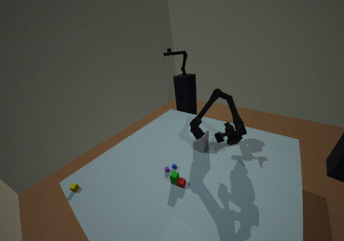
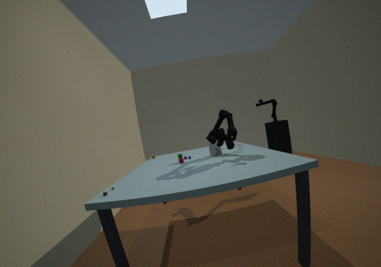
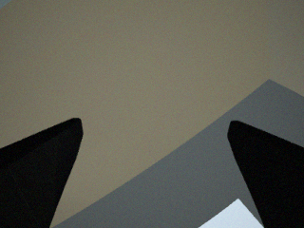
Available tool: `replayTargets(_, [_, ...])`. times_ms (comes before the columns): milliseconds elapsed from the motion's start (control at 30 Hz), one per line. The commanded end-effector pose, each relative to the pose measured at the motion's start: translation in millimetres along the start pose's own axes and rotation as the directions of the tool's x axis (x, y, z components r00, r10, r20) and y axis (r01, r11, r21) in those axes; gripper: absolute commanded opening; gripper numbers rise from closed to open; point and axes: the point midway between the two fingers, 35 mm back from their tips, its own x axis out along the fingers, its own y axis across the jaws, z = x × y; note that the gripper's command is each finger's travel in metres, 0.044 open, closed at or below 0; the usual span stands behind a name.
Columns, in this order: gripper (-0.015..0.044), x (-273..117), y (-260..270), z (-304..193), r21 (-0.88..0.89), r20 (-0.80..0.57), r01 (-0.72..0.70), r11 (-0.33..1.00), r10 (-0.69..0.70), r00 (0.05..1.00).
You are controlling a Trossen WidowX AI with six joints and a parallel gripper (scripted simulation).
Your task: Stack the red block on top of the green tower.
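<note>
Altogether, one red block (image 1: pixel 181 182) (image 2: pixel 181 161) and one green tower (image 1: pixel 174 177) (image 2: pixel 179 156) stand on the pale table (image 1: pixel 121 170) (image 2: pixel 276 167). The red block sits low, just beside the tower's foot and not on its top; whether the two touch cannot be told. Near them lie two smaller cubes, one purple cube (image 1: pixel 166 169) (image 2: pixel 185 157) and one blue cube (image 1: pixel 174 166) (image 2: pixel 189 157). One yellow block (image 1: pixel 74 188) (image 2: pixel 153 157) lies well apart, close to the table's edge. Two small dark cubes, a larger one (image 2: pixel 104 193) and a lesser one (image 2: pixel 112 188), occupy a table corner in the exterior view.

The working arm (image 1: pixel 208 105) (image 2: pixel 218 124) is bent in a high arch, its elbow uppermost and its forearm descending to a folded wrist. Its gripper (image 1: pixel 230 134) (image 2: pixel 223 139) (image 3: pixel 158 127) is well apart from the red block; the two fingers are spread wide, with nothing between them. The wrist view faces wall and ceiling, with a bright panel (image 2: pixel 167 8) (image 3: pixel 234 218) at its lower edge. A second arm (image 1: pixel 184 61) (image 2: pixel 274 108) surmounts a dark pedestal (image 1: pixel 185 93) (image 2: pixel 278 135) beyond the table.
</note>
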Motion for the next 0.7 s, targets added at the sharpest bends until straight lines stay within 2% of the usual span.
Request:
replayTargets(0, [0.0426,0.4,0.2,0.0,0.004,0.001,-0.003,1.000,0.003,1.000])
replayTargets(133, [0.0440,9.3,4.1,0.1,0.095,0.022,-0.076,0.993,0.074,0.997])
replayTargets(333, [0.0440,34.7,18.6,1.5,0.348,0.093,-0.294,0.890,0.280,0.956])
replayTargets(500, [0.0440,53.6,36.0,6.0,0.519,0.165,-0.464,0.718,0.448,0.879])
replayTargets(667, [0.0440,70.5,53.1,10.8,0.661,0.242,-0.575,0.483,0.587,0.772])
